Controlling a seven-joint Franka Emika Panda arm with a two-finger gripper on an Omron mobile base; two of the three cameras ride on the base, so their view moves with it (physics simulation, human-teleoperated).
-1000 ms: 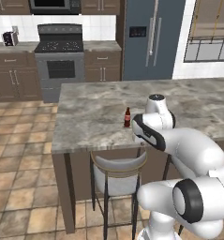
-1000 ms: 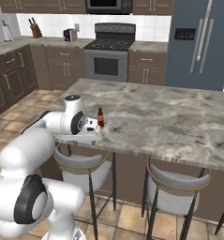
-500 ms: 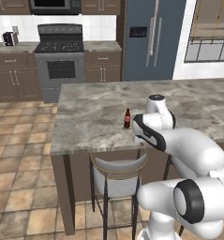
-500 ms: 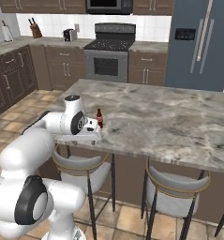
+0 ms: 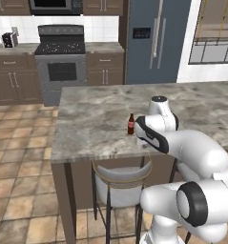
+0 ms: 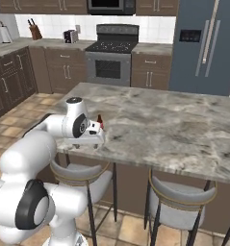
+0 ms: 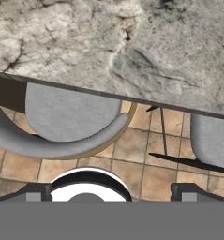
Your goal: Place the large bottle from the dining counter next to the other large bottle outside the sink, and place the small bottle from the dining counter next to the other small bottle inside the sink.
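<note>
Nothing much has moved since the earlier frames: arm and small bottle (image 5: 131, 124) sit in the same spots, base creeping forward. Small bottle stands upright mid-frame in left base view, on the dining counter (image 5: 96, 124) near its front edge, just left of the white hand. In right base view the bottle (image 6: 100, 121) peeks out just behind the hand, left of centre. Gripper (image 7: 111, 190) points down past the counter edge at a grey stool (image 7: 66, 117) and tile floor; jaws spread wide, holding nothing. Stove (image 5: 61, 57) upper left, fridge (image 5: 156, 40) upper centre-right.
</note>
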